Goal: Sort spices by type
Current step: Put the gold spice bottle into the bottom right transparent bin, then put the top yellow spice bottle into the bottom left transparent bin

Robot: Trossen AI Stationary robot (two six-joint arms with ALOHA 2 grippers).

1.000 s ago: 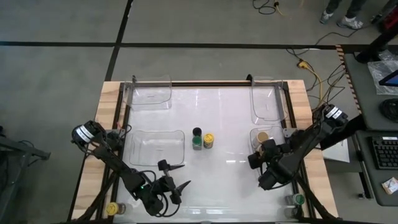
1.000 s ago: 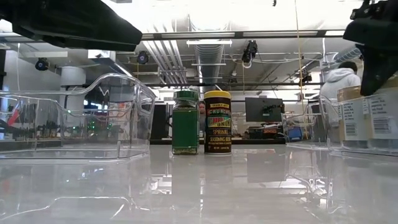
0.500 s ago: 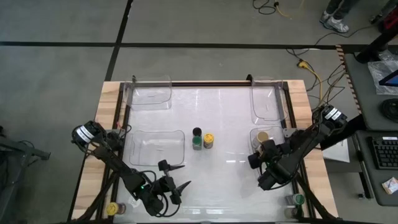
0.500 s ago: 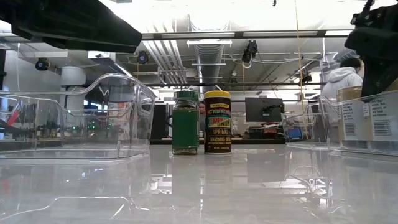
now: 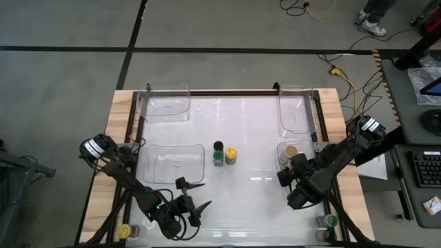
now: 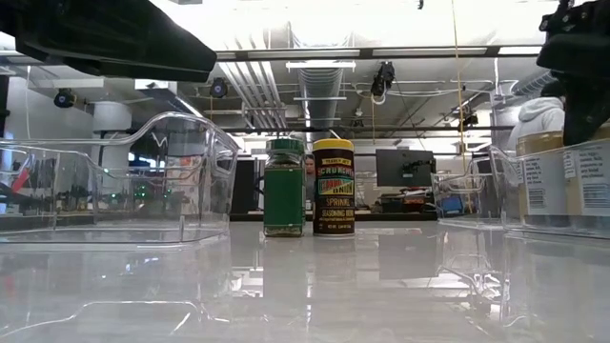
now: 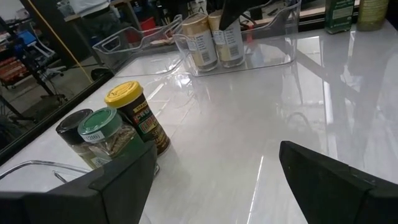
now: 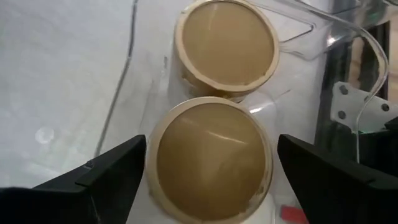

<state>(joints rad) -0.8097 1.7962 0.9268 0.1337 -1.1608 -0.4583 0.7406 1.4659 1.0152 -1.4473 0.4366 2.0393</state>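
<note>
Now our right gripper (image 8: 208,180) — fingers spread wide, no longer gripping — hovers over the two tan-lidded jars (image 8: 211,158) in the right-hand tray (image 5: 308,146); we judge that pair sorted. Both stand upright, lids up. Our left gripper (image 5: 193,195) waits open near the table's front edge — three mixed jars (image 5: 224,155) remain mid-table.

Three spice jars (image 5: 224,154) stand together at the middle of the bench (image 5: 248,196). Left of them lies a near-left tray (image 5: 171,164); two more trays sit at the far left corner (image 5: 167,104) and far right corner (image 5: 296,110). In the right-edge tray (image 5: 294,147) two jars (image 8: 217,99) stand side by side, touching, directly under the right claw (image 5: 298,165). The left claw (image 5: 195,195) sits at the near left.
</note>
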